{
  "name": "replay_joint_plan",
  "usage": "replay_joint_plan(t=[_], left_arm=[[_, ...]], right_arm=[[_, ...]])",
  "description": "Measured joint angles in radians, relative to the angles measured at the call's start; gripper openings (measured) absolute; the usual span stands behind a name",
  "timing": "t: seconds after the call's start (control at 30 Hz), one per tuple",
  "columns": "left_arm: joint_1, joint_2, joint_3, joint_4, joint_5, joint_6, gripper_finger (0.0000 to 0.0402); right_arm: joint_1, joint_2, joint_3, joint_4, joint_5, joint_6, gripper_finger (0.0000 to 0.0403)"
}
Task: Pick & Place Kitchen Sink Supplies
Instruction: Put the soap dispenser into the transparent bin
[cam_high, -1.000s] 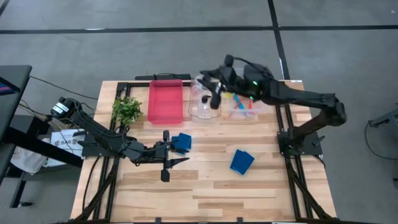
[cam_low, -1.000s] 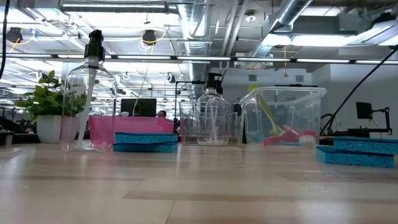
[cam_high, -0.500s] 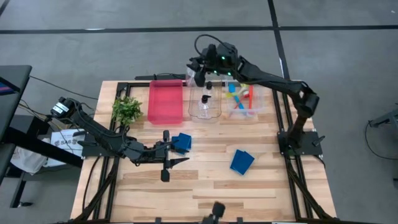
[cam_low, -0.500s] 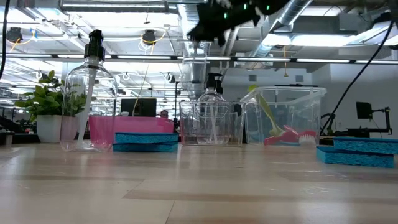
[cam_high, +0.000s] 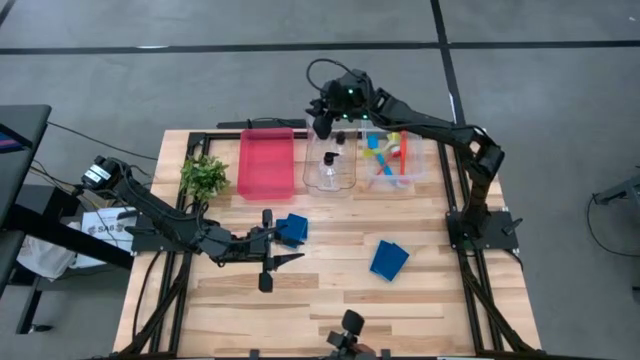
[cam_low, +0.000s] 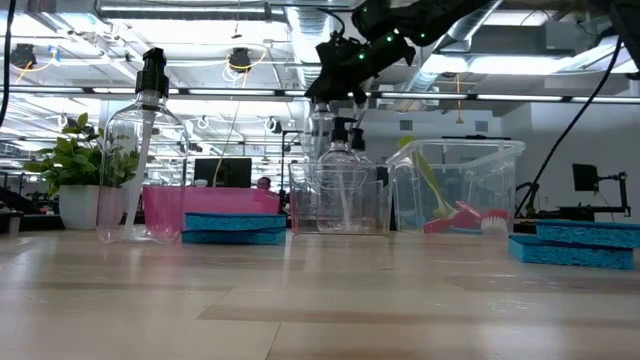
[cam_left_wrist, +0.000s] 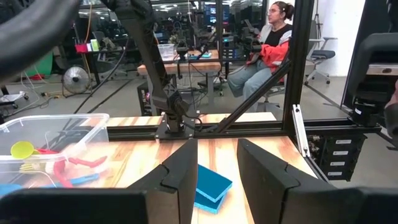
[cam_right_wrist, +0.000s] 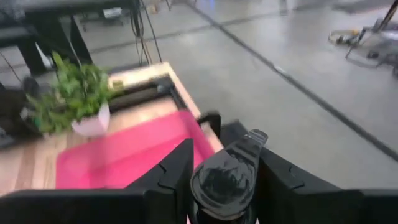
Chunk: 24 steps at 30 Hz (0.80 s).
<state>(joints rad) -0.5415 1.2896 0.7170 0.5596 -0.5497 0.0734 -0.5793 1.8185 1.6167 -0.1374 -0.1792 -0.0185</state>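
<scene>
Right gripper (cam_high: 328, 118) sits high over the back edge of the table, above the clear bin (cam_high: 329, 172), fingers (cam_right_wrist: 171, 174) closed on the black pump top (cam_right_wrist: 227, 175) of a clear bottle (cam_low: 322, 128) that I hold up off the table. Second pump bottle (cam_high: 331, 172) stands inside that clear bin, below my gripper. Red tray (cam_high: 266, 162) is just beside the bin, plant (cam_high: 204, 176) beyond the tray near the table's left edge. Another clear bin (cam_high: 392, 160) on the far side holds the red, blue and yellow-green brushes (cam_high: 385, 158).

My left gripper (cam_high: 270, 250) is held high over the middle-left of the table, fingers (cam_left_wrist: 180, 177) partly apart, nothing between them, one blue sponge (cam_high: 292, 229) on the table below it. Other blue sponge (cam_high: 389, 259) lies well apart toward the right. Low view shows a further pump bottle (cam_low: 142, 160) standing close to the camera. Person sits in the room beyond the table in the left wrist view.
</scene>
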Motion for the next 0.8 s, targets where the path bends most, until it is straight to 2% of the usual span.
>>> replay_joint_plan(t=[0.27, 0.57, 0.8], left_arm=[[0.000, 0.000, 0.000, 0.002, 0.000, 0.000, 0.0115], [0.000, 0.000, 0.000, 0.002, 0.000, -0.003, 0.0115], [0.000, 0.000, 0.000, 0.002, 0.000, -0.003, 0.0115]], right_arm=[[-0.003, -0.001, -0.002, -0.093, 0.036, -0.028, 0.0137], [-0.013, -0.001, -0.002, -0.143, 0.050, -0.043, 0.0103], [-0.013, -0.004, -0.002, -0.149, 0.049, -0.044, 0.0111]])
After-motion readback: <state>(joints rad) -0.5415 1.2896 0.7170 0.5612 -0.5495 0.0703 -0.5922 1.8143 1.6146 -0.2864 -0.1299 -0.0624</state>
